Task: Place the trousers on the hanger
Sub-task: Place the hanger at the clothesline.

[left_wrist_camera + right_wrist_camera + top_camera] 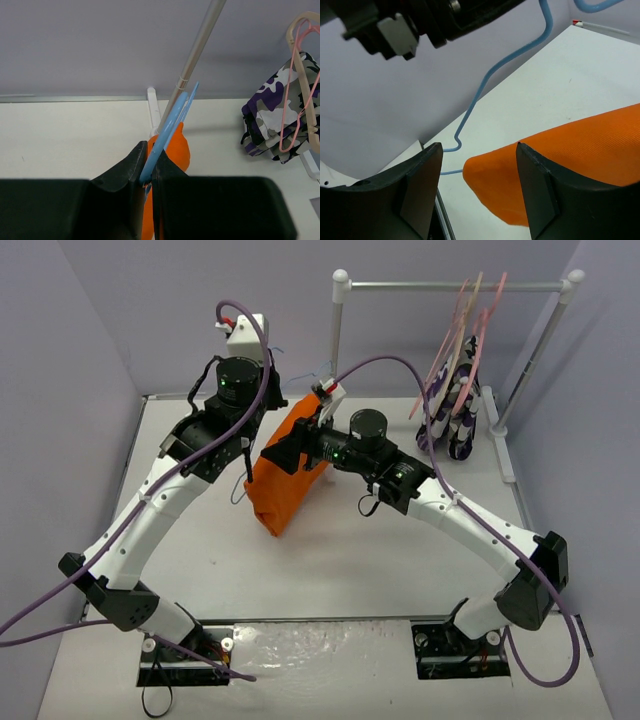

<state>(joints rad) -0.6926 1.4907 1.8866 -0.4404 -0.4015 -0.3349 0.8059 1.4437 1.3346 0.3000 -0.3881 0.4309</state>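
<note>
Looking down from the top camera, I have the white table (350, 570) filling most of the view, with the metal clothes rail (450, 285) standing at its far right corner. Both arms reach toward the middle rear of the table and meet at the orange trousers (285, 480). The trousers are bunched into a long folded bundle that slants between the two wrists, its lower end pointing toward the near left. From above I cannot tell whether that lower end touches the table.

At the rail, a purple, white and black camouflage garment (455, 410) hangs beside the far right post, together with pink hangers (470, 330) and a beige hanger (305, 75).

On my left wrist feed, the light-blue hanger (167, 127) shows edge-on, rising from between the fingers toward the rail post. Orange cloth lies on both sides of it, just past the fingertips. The left gripper (149, 172) is clamped tight on that blue wire.

On my right wrist feed, the same wire curves up and away on the left and runs in to meet the rounded end of the trousers. The right gripper (479, 149) stands about half open, with that rounded end lying in the gap. One finger (540, 195) overlaps the edge of the cloth, and the other is clear of it. I cannot tell whether the trousers are draped over the hanger's bar or only resting against it.
</note>
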